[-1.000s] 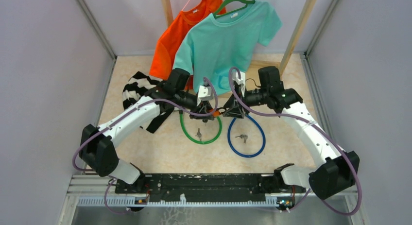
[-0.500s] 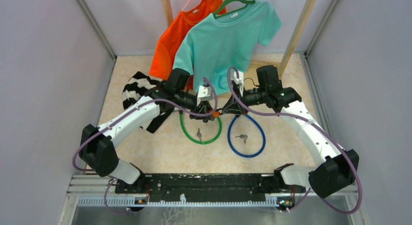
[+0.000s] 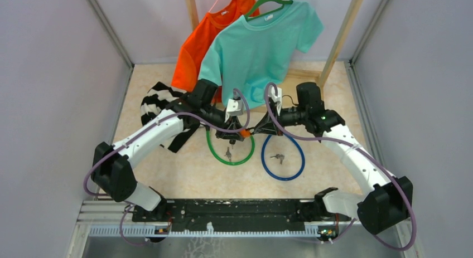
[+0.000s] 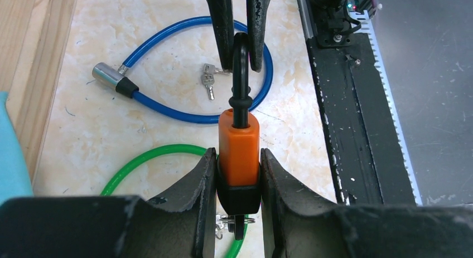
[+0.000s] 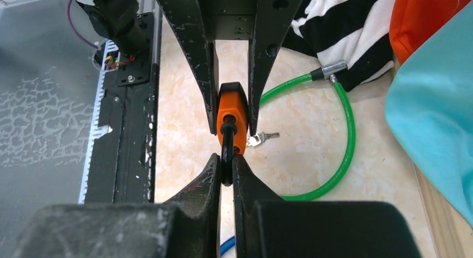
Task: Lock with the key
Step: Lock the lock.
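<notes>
An orange padlock (image 4: pixel 239 149) with a black base is held off the table, and my left gripper (image 4: pixel 238 156) is shut on its body. Its black shackle (image 4: pixel 241 63) points away towards my right gripper (image 5: pixel 226 160), which is shut on the shackle's loop (image 5: pixel 226 144). Under the lock's base a dark key head with a wire ring (image 4: pixel 240 223) sticks out, partly hidden by my fingers. From above, the two grippers meet tip to tip at the padlock (image 3: pixel 244 132) over the table's middle.
A green cable lock (image 3: pixel 230 152) and a blue cable lock (image 3: pixel 284 157) lie looped on the table, each with small keys inside the loop. A teal shirt (image 3: pixel 262 40) and an orange shirt (image 3: pixel 195 52) hang behind. A striped cloth (image 3: pixel 159 102) lies at the left.
My right gripper has closed from part open onto the shackle, and its arm has shifted slightly toward the front. The left gripper has held the padlock still.
</notes>
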Controlling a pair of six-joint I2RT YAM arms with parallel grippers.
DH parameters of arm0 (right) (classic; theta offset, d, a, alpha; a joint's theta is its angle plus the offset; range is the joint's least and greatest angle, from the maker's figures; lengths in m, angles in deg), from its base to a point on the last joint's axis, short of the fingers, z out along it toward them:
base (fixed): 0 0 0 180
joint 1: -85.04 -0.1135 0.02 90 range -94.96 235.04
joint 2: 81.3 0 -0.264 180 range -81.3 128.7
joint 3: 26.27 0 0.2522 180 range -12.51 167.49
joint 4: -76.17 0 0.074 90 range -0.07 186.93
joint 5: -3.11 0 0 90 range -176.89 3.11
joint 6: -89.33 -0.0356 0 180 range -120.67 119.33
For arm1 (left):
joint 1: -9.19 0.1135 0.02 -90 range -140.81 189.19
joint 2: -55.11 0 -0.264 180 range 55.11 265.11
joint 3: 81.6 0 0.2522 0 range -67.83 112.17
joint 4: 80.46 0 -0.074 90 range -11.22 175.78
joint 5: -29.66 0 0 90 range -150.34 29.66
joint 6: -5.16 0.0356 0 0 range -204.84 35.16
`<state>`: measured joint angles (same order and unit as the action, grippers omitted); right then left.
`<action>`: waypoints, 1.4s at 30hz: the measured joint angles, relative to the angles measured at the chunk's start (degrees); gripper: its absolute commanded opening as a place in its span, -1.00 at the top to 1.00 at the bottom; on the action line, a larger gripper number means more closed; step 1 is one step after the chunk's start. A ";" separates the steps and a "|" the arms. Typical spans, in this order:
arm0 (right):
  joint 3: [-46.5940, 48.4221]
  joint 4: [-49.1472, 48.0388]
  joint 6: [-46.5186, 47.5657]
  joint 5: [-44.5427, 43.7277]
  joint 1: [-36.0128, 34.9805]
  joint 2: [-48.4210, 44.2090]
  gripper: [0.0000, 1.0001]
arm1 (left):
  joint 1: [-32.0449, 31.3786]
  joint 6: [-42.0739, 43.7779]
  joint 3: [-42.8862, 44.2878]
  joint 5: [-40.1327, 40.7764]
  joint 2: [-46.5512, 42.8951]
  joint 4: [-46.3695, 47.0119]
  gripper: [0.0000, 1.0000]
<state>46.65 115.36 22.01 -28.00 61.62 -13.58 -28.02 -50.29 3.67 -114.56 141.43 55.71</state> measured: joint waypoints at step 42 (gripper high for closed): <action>-10.43 -24.96 -23.30 8.46 5.38 -1.18 1.00 | 5.57 -9.84 -1.38 -10.03 -0.52 13.07 1.00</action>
<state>36.22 90.40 -1.29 -19.54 67.00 -14.76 -22.45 -60.13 2.29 -124.59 140.91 68.78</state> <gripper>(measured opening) 0.064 0.338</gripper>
